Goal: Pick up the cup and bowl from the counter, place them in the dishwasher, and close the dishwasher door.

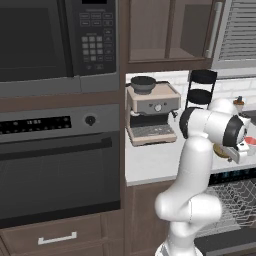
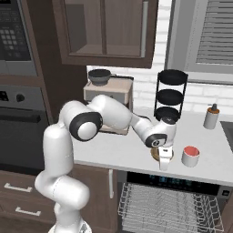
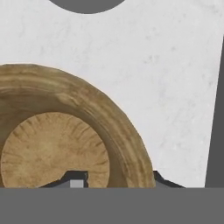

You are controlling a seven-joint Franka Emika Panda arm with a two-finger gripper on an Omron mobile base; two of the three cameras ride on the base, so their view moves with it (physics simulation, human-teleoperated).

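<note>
Bowl (image 3: 65, 144) and cup (image 2: 190, 156) sit on the counter (image 2: 123, 152); nothing is loaded. Tool (image 3: 116, 178) straddles the bowl's rim, jaws partly apart; grip uncertain. Dishwasher (image 2: 173, 205) stands open.

The bowl (image 3: 57, 144) looks like matt, grainy wood on the smooth, faintly speckled stone-like counter (image 3: 166, 87).

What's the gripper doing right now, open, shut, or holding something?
Gripper: its fingertips straddle the rim of the bowl on the counter; whether it has clamped yet cannot be told.
</note>
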